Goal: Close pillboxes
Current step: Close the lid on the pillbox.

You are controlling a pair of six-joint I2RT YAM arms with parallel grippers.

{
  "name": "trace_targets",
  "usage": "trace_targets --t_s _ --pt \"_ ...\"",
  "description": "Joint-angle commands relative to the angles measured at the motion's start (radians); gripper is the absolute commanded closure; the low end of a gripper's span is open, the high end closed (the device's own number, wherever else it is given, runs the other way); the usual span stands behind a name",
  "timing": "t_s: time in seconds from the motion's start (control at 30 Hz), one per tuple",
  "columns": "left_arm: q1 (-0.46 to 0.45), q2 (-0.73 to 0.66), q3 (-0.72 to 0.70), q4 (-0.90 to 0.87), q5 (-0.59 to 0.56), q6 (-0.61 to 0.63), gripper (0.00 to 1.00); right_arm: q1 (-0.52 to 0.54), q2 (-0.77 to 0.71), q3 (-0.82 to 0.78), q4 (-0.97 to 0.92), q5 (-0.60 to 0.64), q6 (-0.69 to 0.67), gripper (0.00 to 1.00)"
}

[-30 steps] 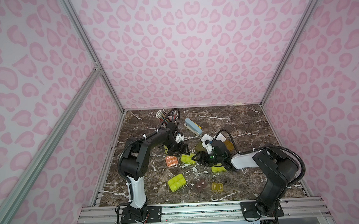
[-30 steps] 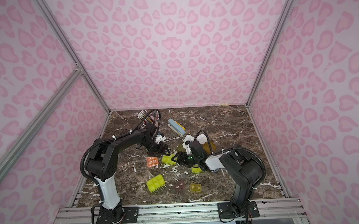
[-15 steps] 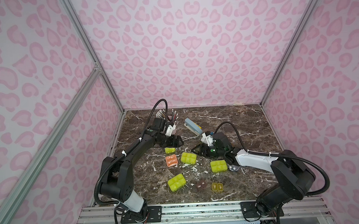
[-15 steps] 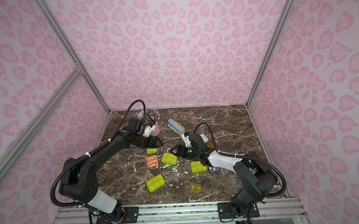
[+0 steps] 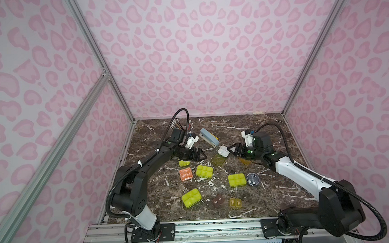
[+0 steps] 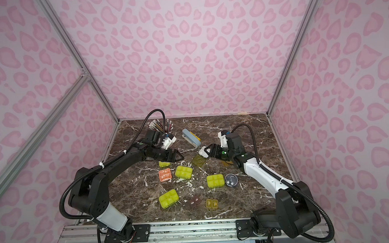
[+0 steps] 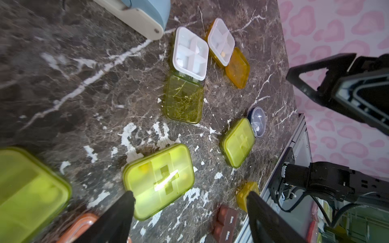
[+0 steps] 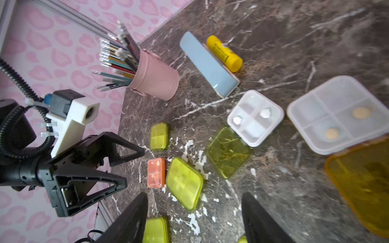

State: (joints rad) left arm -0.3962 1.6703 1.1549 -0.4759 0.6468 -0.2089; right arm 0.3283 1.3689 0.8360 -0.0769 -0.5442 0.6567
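Right wrist: lime-lidded pillbox (image 8: pixel 252 120) just ahead of right tool (image 8: pixel 193 196)

Bright, even light fills both top views, casting only soft shadows on the marble table (image 5: pixel 233 123) beneath the arms (image 5: pixel 146 168). Both wrist views run softer, blurring toward their edges. Just ahead of the left gripper (image 7: pixel 189 193), white glare streaks a lime pillbox (image 7: pixel 160 178). Beside the right gripper (image 8: pixel 194 194), an amber lid (image 8: pixel 362 185) smears out of focus.
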Motion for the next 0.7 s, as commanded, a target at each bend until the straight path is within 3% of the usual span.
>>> trace_targets --t_s 0.0,0.27,0.67 --pt "-0.024 0.058 0.032 0.032 0.043 -0.094 0.15 -0.053 0.065 0.046 -0.042 -0.072 -0.076 0.29" --pt "-0.097 0.225 0.187 -0.003 0.004 -0.194 0.15 -0.112 0.237 0.141 0.004 -0.115 -0.111 0.3" --pt "-0.113 0.326 0.225 0.008 -0.003 -0.265 0.17 -0.121 0.46 0.337 -0.08 -0.134 -0.264 0.45"
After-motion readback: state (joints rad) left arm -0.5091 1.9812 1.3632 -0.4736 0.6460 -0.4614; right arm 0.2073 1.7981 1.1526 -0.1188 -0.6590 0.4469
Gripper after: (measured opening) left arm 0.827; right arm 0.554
